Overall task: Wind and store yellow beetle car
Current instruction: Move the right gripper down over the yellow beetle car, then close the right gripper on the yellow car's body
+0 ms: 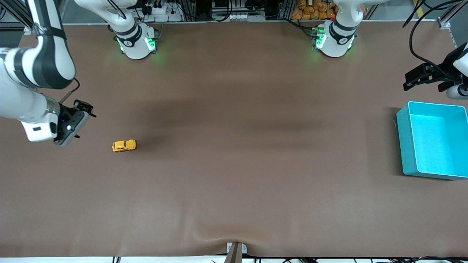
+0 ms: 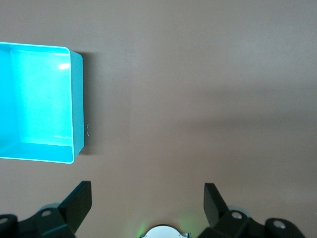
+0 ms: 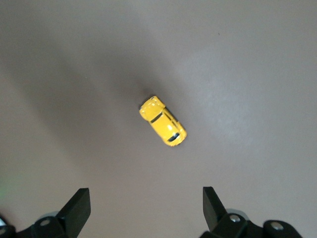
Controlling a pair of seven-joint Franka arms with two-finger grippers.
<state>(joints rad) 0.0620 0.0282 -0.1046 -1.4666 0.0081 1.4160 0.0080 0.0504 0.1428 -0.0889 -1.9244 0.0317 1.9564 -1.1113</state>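
The yellow beetle car [image 1: 124, 145] stands on its wheels on the brown table, toward the right arm's end; the right wrist view also shows the car [image 3: 163, 121]. My right gripper [image 1: 86, 122] hangs open over bare table beside the car, with nothing between its fingers [image 3: 78, 208]. The car lies a short way off from the right gripper [image 3: 146, 196], untouched. At the left arm's end of the table, my left gripper [image 1: 406, 82] hangs open and empty over bare table, close to the teal bin [image 1: 402, 146]. In the left wrist view the left gripper [image 2: 147, 191] is apart from the bin [image 2: 77, 99].
The teal bin holds nothing. The two arm bases [image 1: 137, 40] [image 1: 334, 38] stand along the table edge farthest from the front camera. A small bracket [image 1: 236, 250] and a ripple in the brown mat mark the edge nearest the camera.
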